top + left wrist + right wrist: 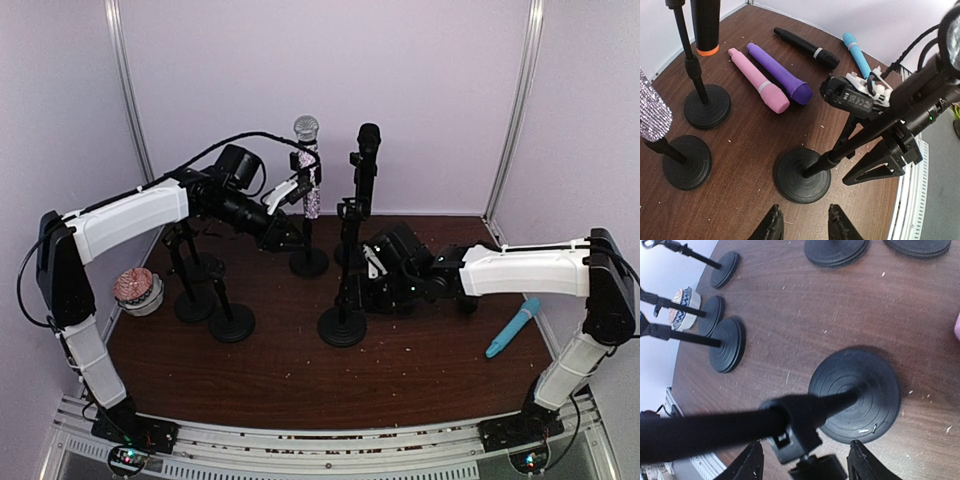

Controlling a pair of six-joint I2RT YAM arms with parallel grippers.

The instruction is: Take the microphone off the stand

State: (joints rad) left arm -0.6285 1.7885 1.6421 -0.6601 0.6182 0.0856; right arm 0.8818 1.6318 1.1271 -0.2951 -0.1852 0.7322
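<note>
Top external view: table (300,385) crowded with stands (232,322). Right gripper (806,445) fingers are spread wide, straddling the front stand (855,395) pole, not visibly clamping it. Glitter microphone (311,190) sits upright in its clip (303,160), close beside the left gripper (804,210), outside the gap. Left fingers (771,227) are slightly apart, nothing between. Loose microphones (757,80) lie ahead of them. I'd say removal hasn't begun; grasp and lift remain.

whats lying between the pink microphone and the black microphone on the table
A purple plastic microphone lies between the pink microphone and the slim black microphone, all flat on the brown wooden table, seen in the left wrist view.
</note>
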